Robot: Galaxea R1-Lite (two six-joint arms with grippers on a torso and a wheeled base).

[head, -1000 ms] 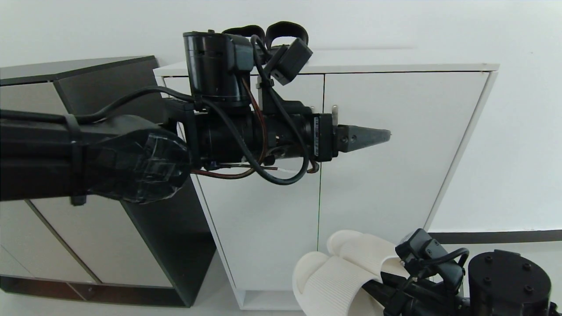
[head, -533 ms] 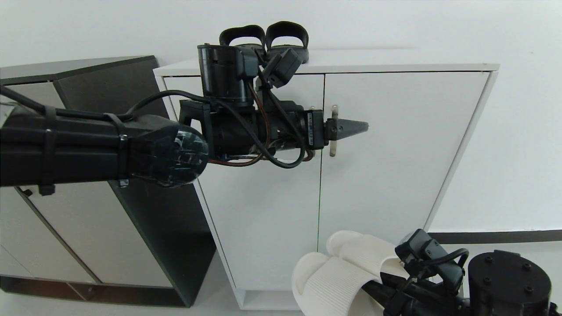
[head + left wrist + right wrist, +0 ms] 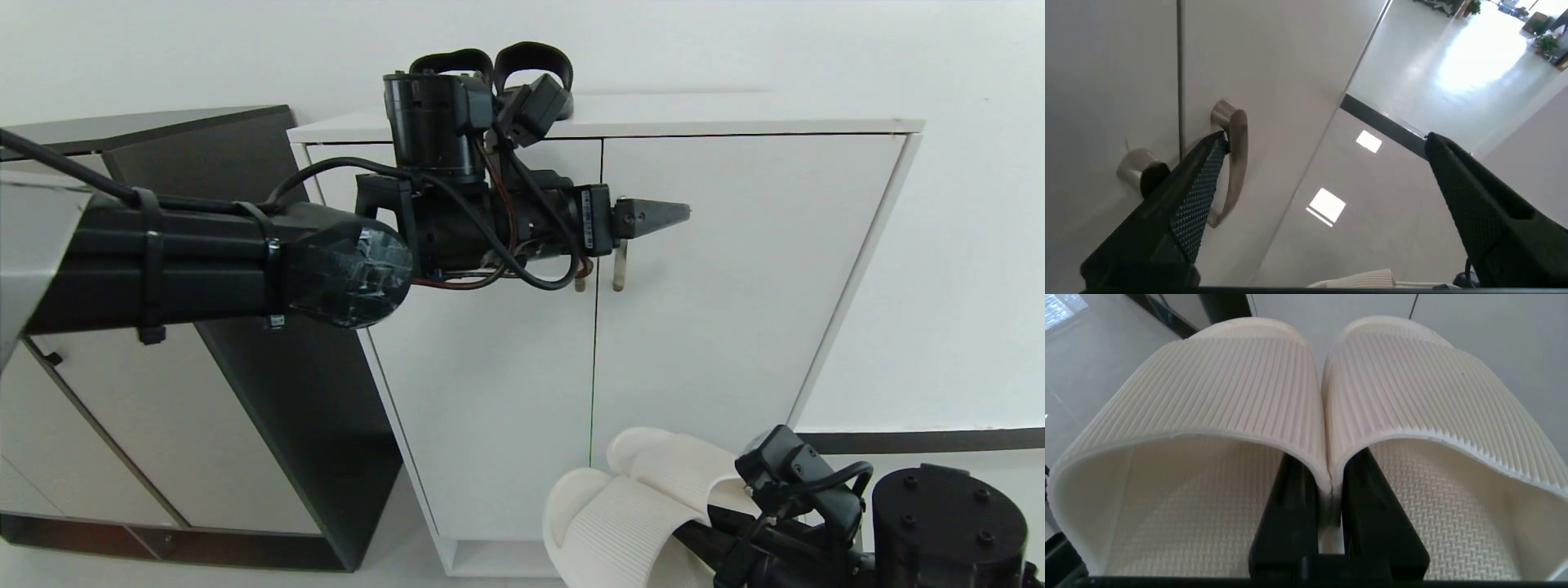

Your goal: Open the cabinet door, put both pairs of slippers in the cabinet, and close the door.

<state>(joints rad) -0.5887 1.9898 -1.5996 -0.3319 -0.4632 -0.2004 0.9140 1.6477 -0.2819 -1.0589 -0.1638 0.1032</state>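
Faces the white cabinet (image 3: 735, 269), shut, with the left gripper (image 3: 653, 216) held level at the right-hand handle (image 3: 620, 273), spread wide open, one finger (image 3: 1196, 204) just beside the upright metal bar. Pinches the cream slippers (image 3: 629, 498) by their adjoining inner edges in the right gripper (image 3: 1327, 514), closed on them, low before the cabinet's foot: ribbed straps, dimpled footbeds, side by side and touching, long axes running away from the gripper, toes up toward the cabinet front. Leaves the black slippers (image 3: 490, 64) side by side on the cabinet top, at its left rear near the wall, strap arches facing out. Carries a small label (image 3: 585, 231) on the left wrist, print too small to read
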